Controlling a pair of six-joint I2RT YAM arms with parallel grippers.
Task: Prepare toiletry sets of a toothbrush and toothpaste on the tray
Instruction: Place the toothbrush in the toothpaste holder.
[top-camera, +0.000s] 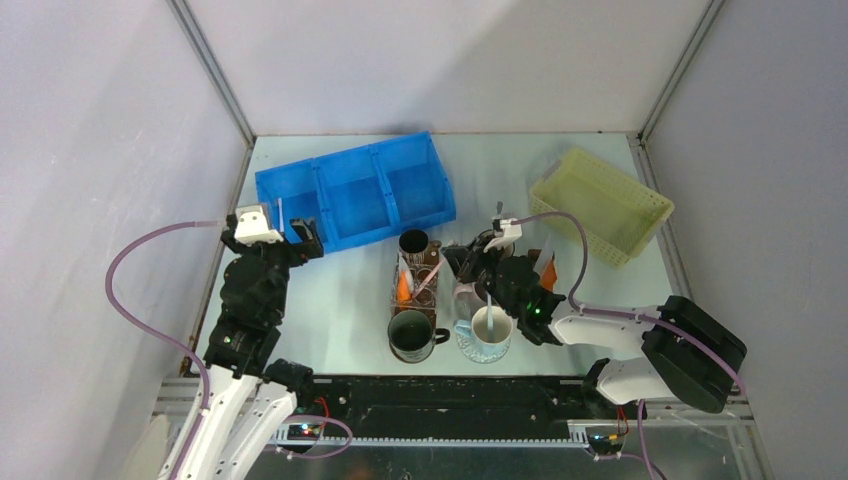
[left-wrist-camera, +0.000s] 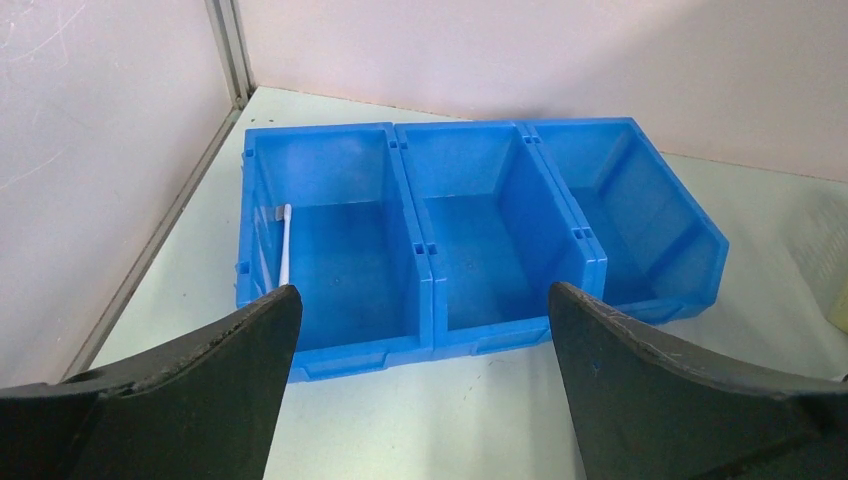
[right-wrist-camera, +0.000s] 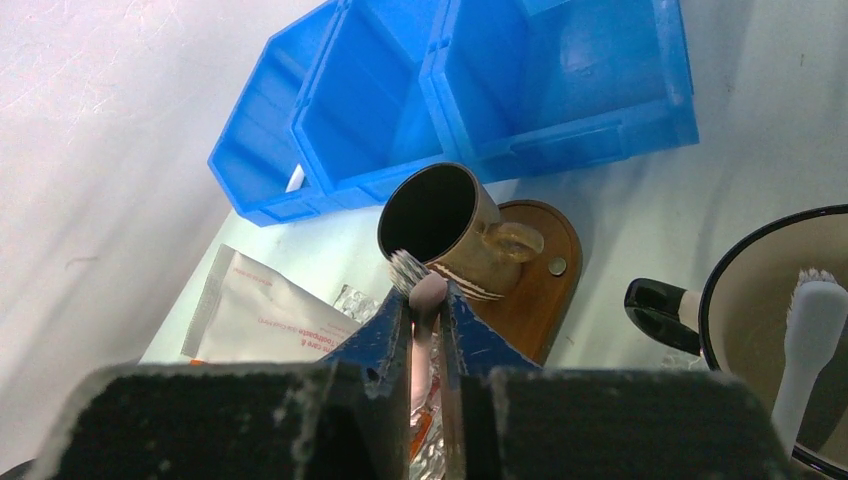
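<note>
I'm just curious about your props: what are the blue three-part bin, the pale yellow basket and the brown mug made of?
The blue three-compartment bin looks like moulded plastic: smooth, slightly glossy walls with ribbed joins. The pale yellow basket is probably plastic too, its walls an open lattice. The brown mug shines like glazed ceramic or coated metal; I cannot tell which.

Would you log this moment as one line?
left gripper open, facing tray | right gripper shut on pink toothbrush | white toothbrush in tray
</note>
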